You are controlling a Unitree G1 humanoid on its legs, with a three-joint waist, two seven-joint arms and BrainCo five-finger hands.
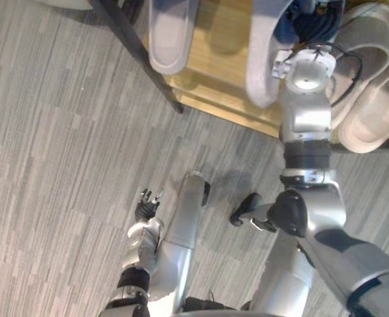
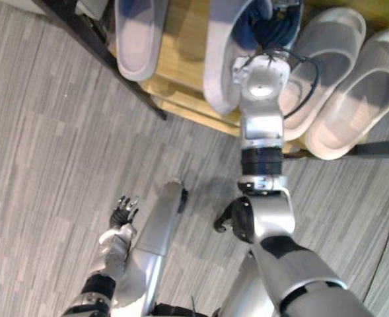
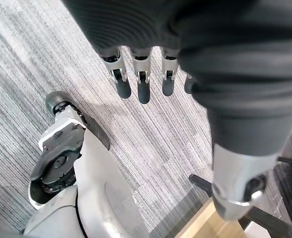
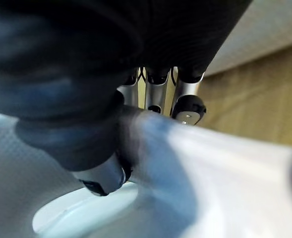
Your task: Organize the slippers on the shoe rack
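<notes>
Right hand fingers pinching strap of grey slipper at shoe rack front edge; straightening looks unfinished. Other grey slipper, beige pair already shelved. Left hand low, fingers slack.

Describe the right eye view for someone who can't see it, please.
The robot's right hand grips a pale grey slipper on a wooden shoe rack shelf, between a matching slipper and two cream slippers. Its left hand hangs open over grey striped carpet.
</notes>
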